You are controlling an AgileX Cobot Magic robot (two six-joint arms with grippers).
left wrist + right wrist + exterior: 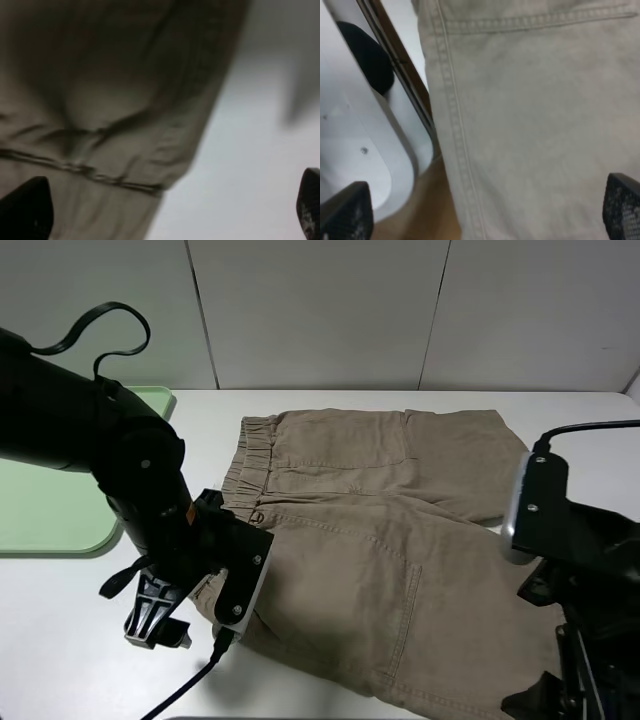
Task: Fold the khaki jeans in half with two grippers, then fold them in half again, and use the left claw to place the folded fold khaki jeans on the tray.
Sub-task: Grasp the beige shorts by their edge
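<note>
Left gripper [167, 217] has its jaws spread wide with nothing in them, hanging right over the waistband corner of the jeans [380, 530]. Right gripper [482, 215] is wide apart and empty too, over the leg hem by the table [70, 640] edge. Jeans lie flat and unfolded, right of the green tray [50, 510], not touching it. Orange label [188, 514] on the left arm is too small to read.
</note>
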